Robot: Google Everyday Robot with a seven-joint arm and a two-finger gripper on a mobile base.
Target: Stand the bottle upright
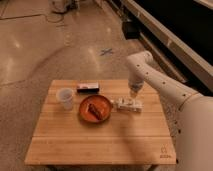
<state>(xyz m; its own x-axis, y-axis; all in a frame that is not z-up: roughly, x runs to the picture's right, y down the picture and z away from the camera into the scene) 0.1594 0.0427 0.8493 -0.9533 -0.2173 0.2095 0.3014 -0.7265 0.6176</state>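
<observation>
The bottle [127,105] is small, slim and whitish-cream. It lies on its side on the wooden table [100,135], just right of the orange plate [95,108]. My gripper [134,93] hangs from the white arm directly above the bottle's right half, a little above it and apart from it.
The orange plate holds a reddish food item [94,110]. A translucent plastic cup [65,98] stands left of the plate. A flat dark-and-white box [88,88] lies behind the plate. The table's right edge is close to the bottle. The arm's white body fills the right side.
</observation>
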